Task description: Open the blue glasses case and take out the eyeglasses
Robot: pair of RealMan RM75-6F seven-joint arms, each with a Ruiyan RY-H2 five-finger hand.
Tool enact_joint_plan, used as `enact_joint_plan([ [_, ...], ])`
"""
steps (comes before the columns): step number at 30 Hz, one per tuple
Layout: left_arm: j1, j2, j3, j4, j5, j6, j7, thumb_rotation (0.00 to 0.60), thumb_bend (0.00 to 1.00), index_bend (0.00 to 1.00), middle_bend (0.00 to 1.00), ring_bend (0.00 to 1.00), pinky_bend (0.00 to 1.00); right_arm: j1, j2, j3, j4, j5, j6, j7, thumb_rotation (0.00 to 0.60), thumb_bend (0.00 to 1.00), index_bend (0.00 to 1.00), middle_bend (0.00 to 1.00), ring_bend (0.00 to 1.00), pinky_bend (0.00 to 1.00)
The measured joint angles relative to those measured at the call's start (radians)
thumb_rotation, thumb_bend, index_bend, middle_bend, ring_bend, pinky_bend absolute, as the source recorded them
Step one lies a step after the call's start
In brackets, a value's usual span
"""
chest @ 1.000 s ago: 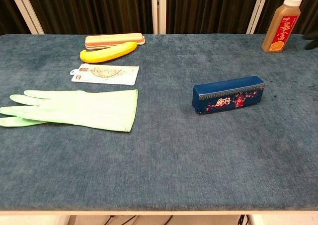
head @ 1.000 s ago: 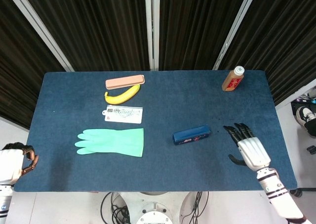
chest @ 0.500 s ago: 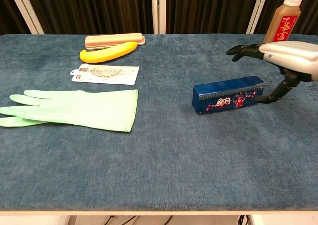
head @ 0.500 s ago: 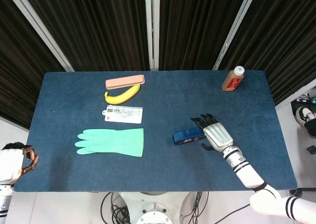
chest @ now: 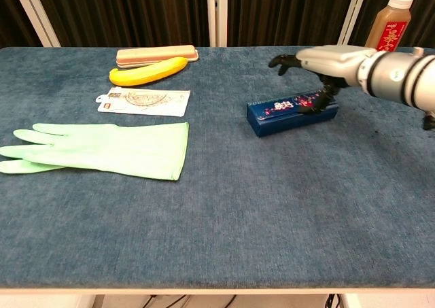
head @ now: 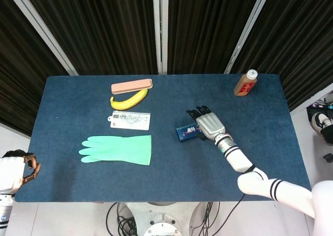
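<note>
Risk: right hand [chest: 325, 62] draped over closed blue rectangular glasses case [chest: 289, 114], grip unclear | case skids on blue cloth table [chest: 224, 213] | left hand [head: 11, 172] curled, empty

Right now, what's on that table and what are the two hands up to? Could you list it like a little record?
Blue glasses case: lid closed, lying on the table, right of centre
Right hand: reaching over the case, thumb at its near face; a firm grip cannot be told
Left hand: off the table's near left corner, fingers curled, holding nothing
Green glove: flat, left of the case
Banana: far left, beside a pink case
Card packet: between banana and glove
Bottle: upright, far right corner
</note>
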Motion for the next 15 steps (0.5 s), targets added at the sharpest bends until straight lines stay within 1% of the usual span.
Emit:
enact_joint_plan([
  [4,-0.001,0.000,0.001,0.002,0.001,-0.001,-0.003,0.600,0.37,0.67,0.66,0.43,0.41,0.008,0.021,-0.003,-0.032,0.005,-0.013,0.015,0.600,0.19,0.00,0.17,0.00,0.00],
  [8,-0.001,0.001,0.002,0.001,0.004,-0.001,-0.003,0.600,0.37,0.67,0.66,0.43,0.41,0.009,0.076,-0.021,-0.077,0.007,-0.046,0.052,0.600,0.18,0.00,0.17,0.00,0.00],
  [10,-0.001,0.001,0.002,0.001,0.004,-0.002,-0.002,0.600,0.37,0.67,0.66,0.43,0.41,0.017,0.090,-0.035,-0.078,0.009,-0.060,0.058,0.600,0.18,0.00,0.17,0.00,0.00],
  [15,-0.002,0.001,0.001,-0.001,0.001,-0.002,0.000,0.600,0.37,0.67,0.66,0.43,0.41,0.051,0.088,-0.044,-0.051,0.020,-0.083,0.071,0.600,0.18,0.00,0.18,0.00,0.00],
])
